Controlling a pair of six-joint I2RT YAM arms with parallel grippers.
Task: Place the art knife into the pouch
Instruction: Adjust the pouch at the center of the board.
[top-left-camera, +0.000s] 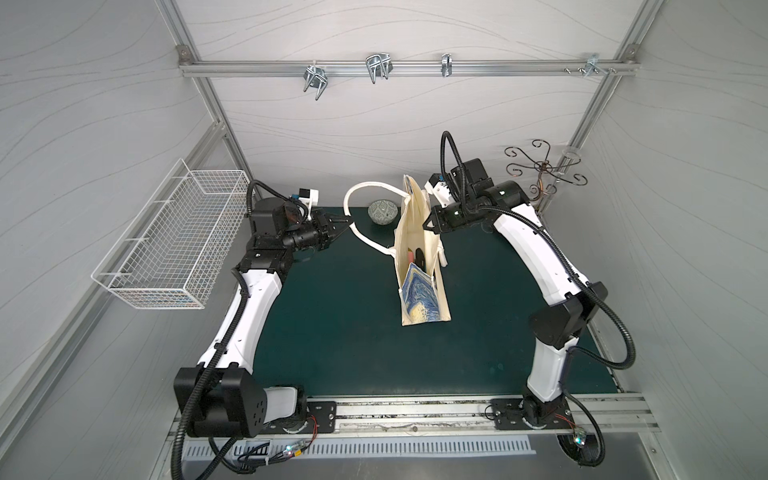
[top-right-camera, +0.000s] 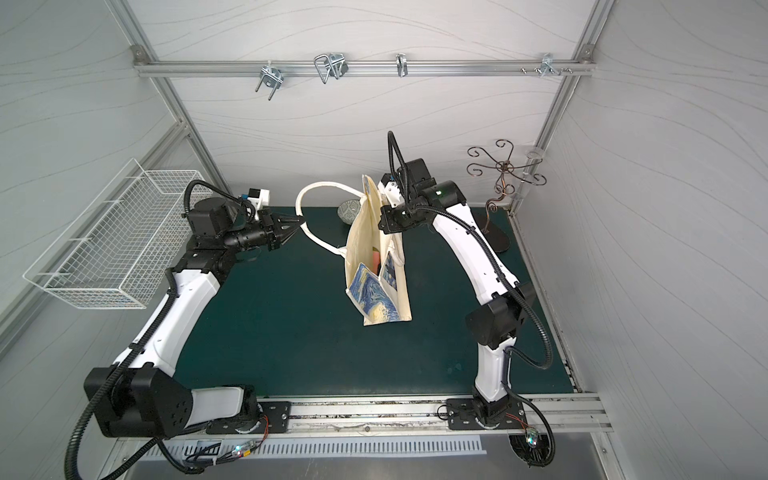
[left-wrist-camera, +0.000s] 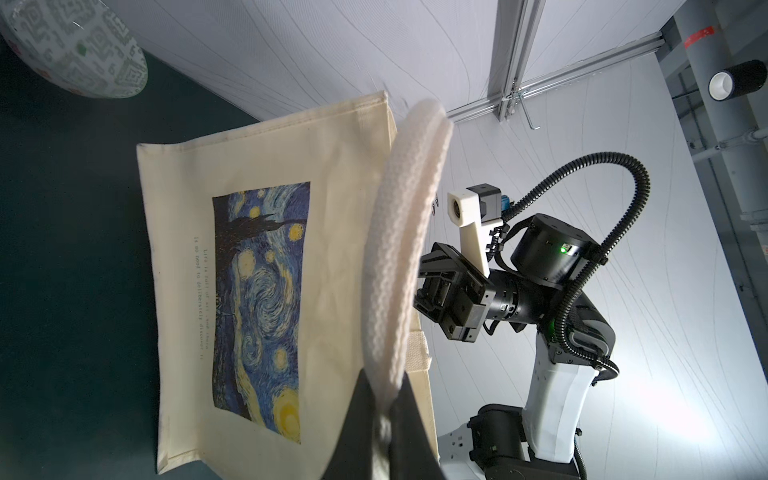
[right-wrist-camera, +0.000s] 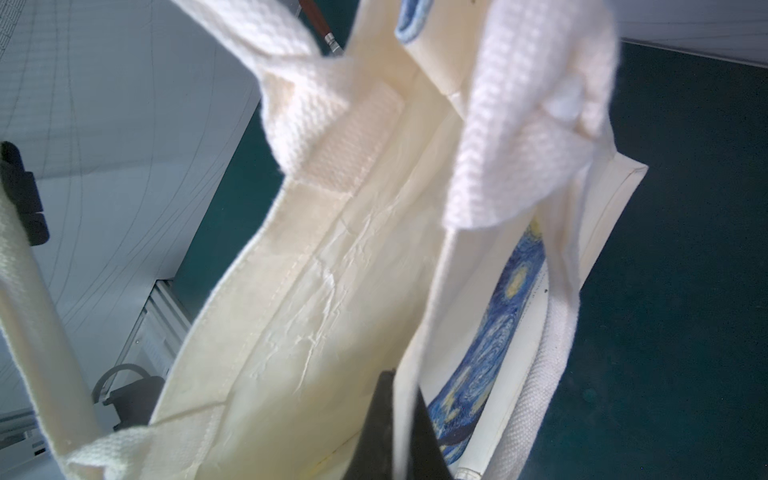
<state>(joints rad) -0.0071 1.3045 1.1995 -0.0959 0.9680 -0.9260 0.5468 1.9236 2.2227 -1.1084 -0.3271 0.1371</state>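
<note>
Poster: left hand (top-left-camera: 345, 222) is clamped on the pouch's rope handle (top-left-camera: 365, 190), holding that loop out to the left over the worktop (top-left-camera: 332, 332). So where's the art knife? Neither hand has it.

Reply: honestly can't pin it down. Going right, the pouch (top-left-camera: 405, 237) stands upright mid-worktop with its mouth held open. In a top view there's a pinkish shape (top-left-camera: 411, 252) and a dark slim shape (top-left-camera: 420, 258) down inside. Might be the knife is in there, but it's too small to tell. The right wrist view also shows a red-brown shaft (right-wrist-camera: 322, 27) with a metal collar, no idea if that's it.

Poster: and the right hand (top-left-camera: 429, 225)?

Reply: pinched shut on the pouch's right wall at the rim. So it sits right at the mouth, while the left one stands off by the handle's reach. The mouth's long axis runs front to back between them. My guess: anything going in has to drop lengthwise along that slot, and one hand must let go first.
</note>
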